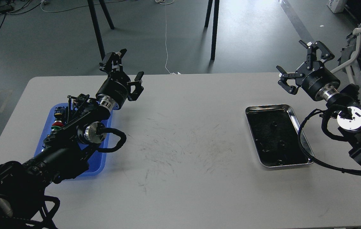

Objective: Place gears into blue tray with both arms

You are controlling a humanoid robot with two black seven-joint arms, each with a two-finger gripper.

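Over at the left edge of the grey table, the blue tray lying flat, most of it covered by the left arm stretched across it. Left gripper held up beyond the tray's far end, fingers spread wide, nothing between them. Across on the right, the steel tray with its dark bottom, and in it the gears (tiny black bits, hard to pick out against the lining, count unclear). Right arm coming in beside that tray, cable looping past its near right rim. Right gripper raised above the table's far right edge, well clear of the steel tray, fingers splayed apart and empty.
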